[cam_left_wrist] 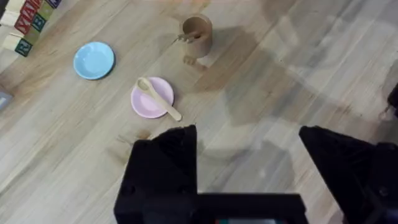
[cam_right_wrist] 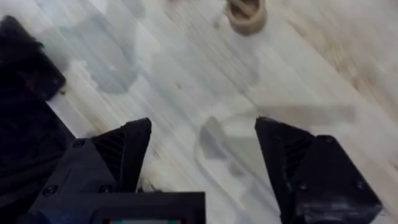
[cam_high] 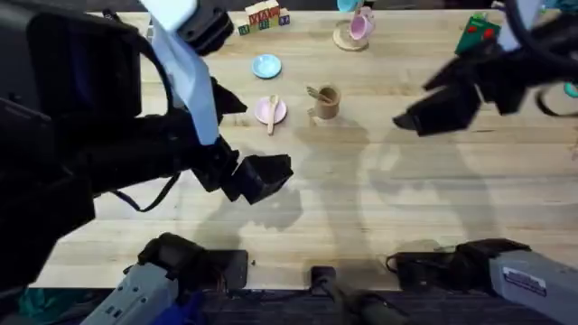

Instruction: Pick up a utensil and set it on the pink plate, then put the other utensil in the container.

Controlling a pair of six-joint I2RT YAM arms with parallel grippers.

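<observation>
The pale wooden spoon [cam_high: 273,112] lies across the pink plate [cam_high: 264,112], its handle sticking out over the rim; in the left wrist view the spoon [cam_left_wrist: 159,98] rests on the plate [cam_left_wrist: 147,104] the same way. The tan container [cam_high: 328,103] stands just right of the plate with the wooden fork [cam_high: 315,92] leaning inside it, as the container [cam_left_wrist: 198,37] and fork [cam_left_wrist: 184,38] also show from the left wrist. My left gripper [cam_high: 264,177] [cam_left_wrist: 249,165] hovers open and empty, nearer the table's front than the plate. My right gripper [cam_high: 423,114] [cam_right_wrist: 202,155] hangs open and empty to the right of the container [cam_right_wrist: 247,15].
A light-blue plate [cam_high: 265,65] lies behind the pink one. Lettered blocks [cam_high: 264,16] and a pink mug [cam_high: 361,24] on a round coaster stand at the back. A green object [cam_high: 477,34] sits at the back right. Bare wood spreads across the middle and front.
</observation>
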